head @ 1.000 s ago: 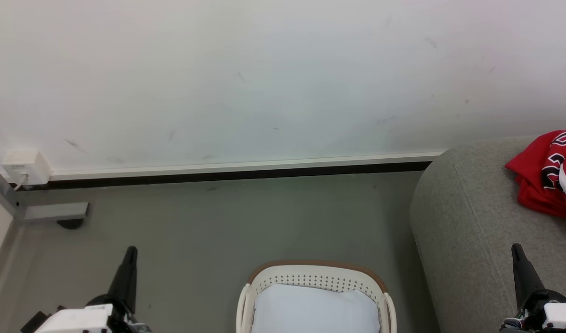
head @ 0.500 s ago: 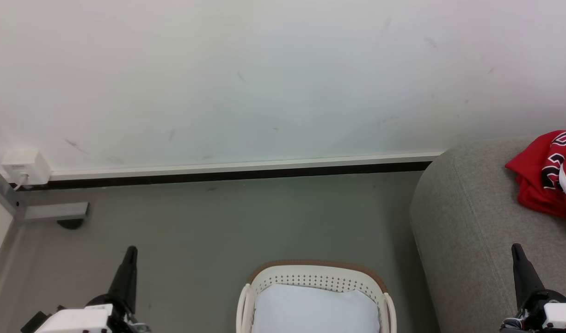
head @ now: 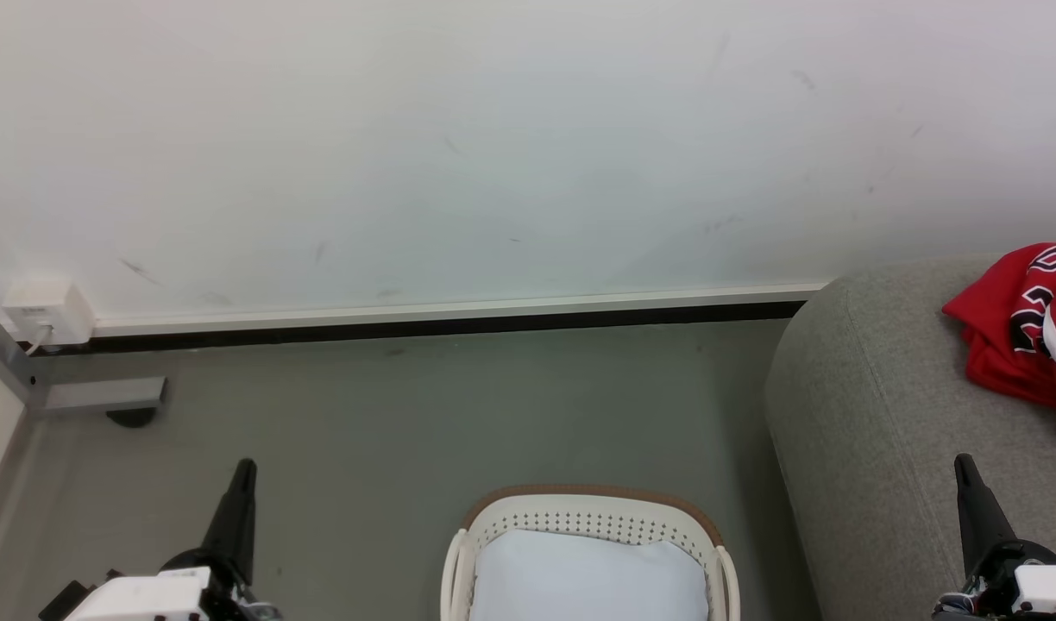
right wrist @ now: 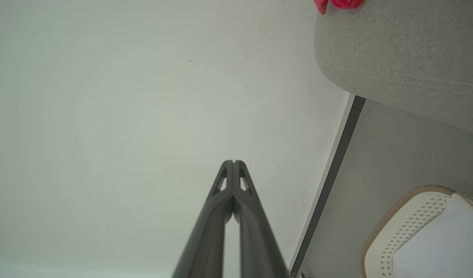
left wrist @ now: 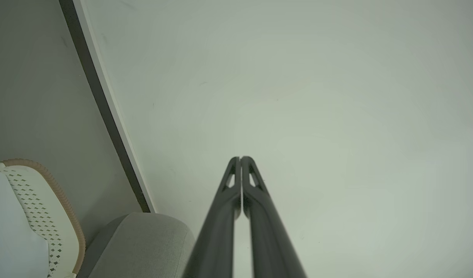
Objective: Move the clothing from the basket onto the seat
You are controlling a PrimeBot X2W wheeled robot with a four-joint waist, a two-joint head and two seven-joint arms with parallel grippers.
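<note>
Cream basket (head: 588,520) with white padding (head: 588,578) inside

Home-like room: sofa (head: 864,414), laundry basket (head: 590,493), white wall (head: 493,155)

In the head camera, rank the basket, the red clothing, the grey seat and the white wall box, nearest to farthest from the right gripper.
1. The seat: right side, just beside the right gripper.
2. The clothing: on the seat, farther back at the right edge.
3. The basket: bottom centre, off to the gripper's left.
4. The white wall box: far left edge.
</note>
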